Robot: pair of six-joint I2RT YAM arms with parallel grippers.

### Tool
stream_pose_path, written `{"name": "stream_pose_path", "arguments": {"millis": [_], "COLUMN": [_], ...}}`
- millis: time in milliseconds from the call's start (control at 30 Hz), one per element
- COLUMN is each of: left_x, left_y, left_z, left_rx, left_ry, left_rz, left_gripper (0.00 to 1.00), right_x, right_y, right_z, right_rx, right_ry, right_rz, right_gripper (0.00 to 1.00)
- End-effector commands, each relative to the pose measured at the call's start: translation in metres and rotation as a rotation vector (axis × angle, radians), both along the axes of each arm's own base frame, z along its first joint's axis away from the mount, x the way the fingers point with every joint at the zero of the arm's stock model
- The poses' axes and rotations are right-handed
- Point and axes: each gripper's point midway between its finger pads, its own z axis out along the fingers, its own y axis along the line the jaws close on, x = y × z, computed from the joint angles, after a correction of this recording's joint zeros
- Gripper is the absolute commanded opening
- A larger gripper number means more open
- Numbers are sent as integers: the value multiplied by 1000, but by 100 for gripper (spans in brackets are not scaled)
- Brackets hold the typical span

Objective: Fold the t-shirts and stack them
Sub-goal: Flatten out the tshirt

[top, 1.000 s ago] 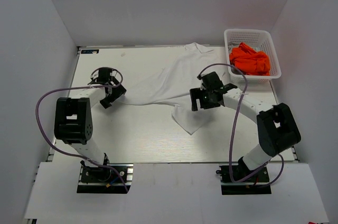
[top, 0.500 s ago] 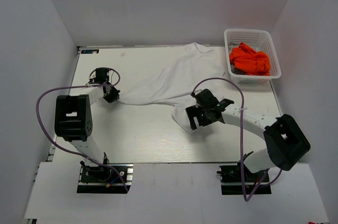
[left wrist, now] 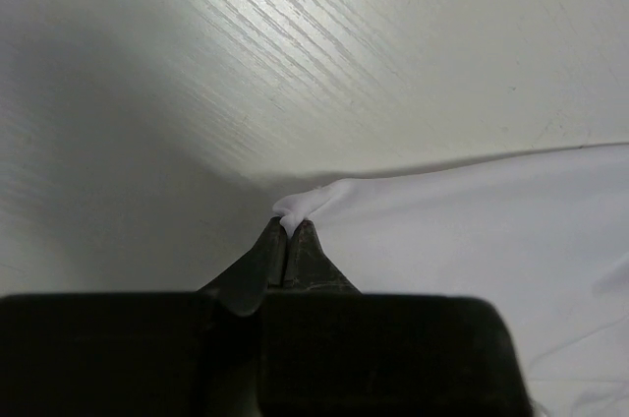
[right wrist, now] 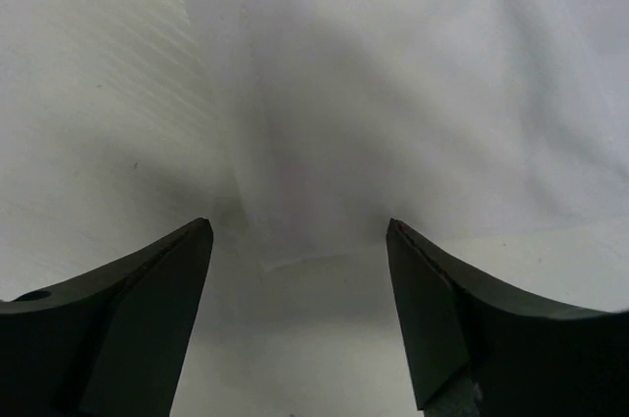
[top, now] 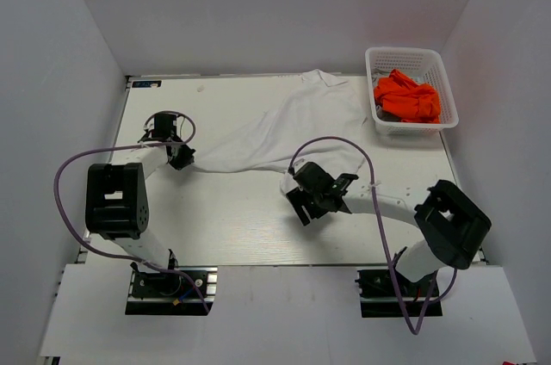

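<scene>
White cloth, thin and limp, sprawls across the table (top: 215, 227). The left gripper (left wrist: 288, 240) is pinched tight on a corner of the white t-shirt (top: 284, 124), and the right gripper (right wrist: 300, 230) gapes wide over its near hem, a good edge to pinch. The orange t-shirt (top: 406, 96) sits bunched in the basket (top: 405, 52).

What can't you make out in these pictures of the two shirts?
- Top view: the right gripper and its wrist cover the near corner of the white t-shirt.
- Top view: the orange t-shirt is bunched in the basket; its own folds and the basket wall hide the rest.
- Left wrist view: the left gripper blocks the bottom; the shirt runs off the right edge.
- Right wrist view: the hem is blurred.
</scene>
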Motion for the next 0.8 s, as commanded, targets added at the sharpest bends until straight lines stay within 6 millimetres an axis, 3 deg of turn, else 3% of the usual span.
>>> {"name": "stream_pose_path", "arguments": {"millis": [0, 133, 200, 300, 433, 467, 500, 533, 567, 600, 633, 733, 767], "left_x": [2, 1, 1, 5, 13, 14, 18, 22, 21, 23, 23, 18, 16], "left_y": [-3, -6, -6, -10, -8, -7, -6, -6, -4, -1, 5, 13, 13], "left_z": [20, 22, 26, 41, 81, 91, 112, 132, 144, 174, 189, 243, 254], "left_rx": [2, 2, 2, 2, 23, 29, 38, 55, 64, 76, 100, 125, 125], "left_ry": [-56, -56, -68, -123, -222, -242, -296, -336, -360, -434, -470, -585, -601], "left_rz": [-29, -38, -38, -47, -54, -61, -53, -58, -49, -34, -7, 32, 33], "left_gripper": [0, 0, 0, 0, 0, 0, 0, 0, 0, 0, 0, 0, 0], "right_x": [10, 10, 11, 24, 63, 77, 85, 98, 110, 119, 132, 144, 140], "right_y": [3, -11, -12, -18, -20, -9, -11, -22, -25, -38, -53, -75, -82], "right_z": [-10, -20, -14, 6, 63, 95, 113, 130, 167, 185, 211, 282, 307], "right_rx": [-35, -78, -46, -24, 31, 93, 106, 88, 139, 127, 140, 244, 273], "right_ry": [-40, -33, -53, -140, -331, -388, -437, -512, -589, -657, -746, -921, -971], "right_rz": [-19, -96, -131, -196, -273, -291, -311, -364, -422, -494, -588, -687, -677], "right_gripper": [76, 27, 0, 0, 0, 0, 0, 0, 0, 0, 0, 0, 0]}}
